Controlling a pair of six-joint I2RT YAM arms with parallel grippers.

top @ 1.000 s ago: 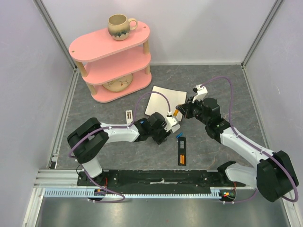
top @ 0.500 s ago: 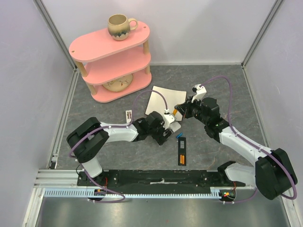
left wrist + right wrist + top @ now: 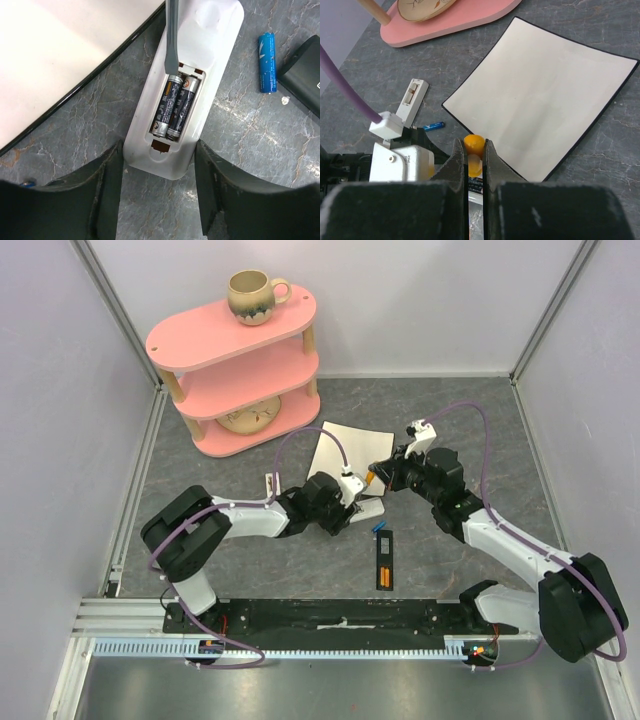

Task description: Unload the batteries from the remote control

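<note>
Since a second ago the left wrist has shifted slightly away from the arm bases, so more of the white remote [image 3: 368, 508] shows ahead of it. The right arm has hardly shifted.

Grey surface [image 3: 470, 430]: a pink shelf [image 3: 235, 360] stands at the far left with a mug [image 3: 252, 295] on its top tier. A white square plate [image 3: 345, 452] lies near the middle, just beyond both end effectors.

Left end effector [image 3: 159, 149]: the fingers [image 3: 107, 185] are apart, one on each side of the white remote's near end and against its sides. We read this as clamped on it. Right end effector [image 3: 474, 146]: closed on the orange handle of the screwdriver [image 3: 372, 477].

The white remote lies back-up beside the plate's edge, its compartment open. The black remote [image 3: 385, 560] lies nearer the arm bases, apart from the white one. It is also open, with two orange batteries [image 3: 383, 572] in it. A small white device lies on the surface left of the plate.

The screwdriver blade points at the far end of the white remote's compartment, its tip at the top of the cells. We cannot tell whether it touches them.

Batteries [image 3: 172, 107]: two dark cells sit side by side in the white remote. A blue battery [image 3: 266, 62] lies loose between the two remotes. A second blue battery [image 3: 434, 125] lies just beside the small white device.
</note>
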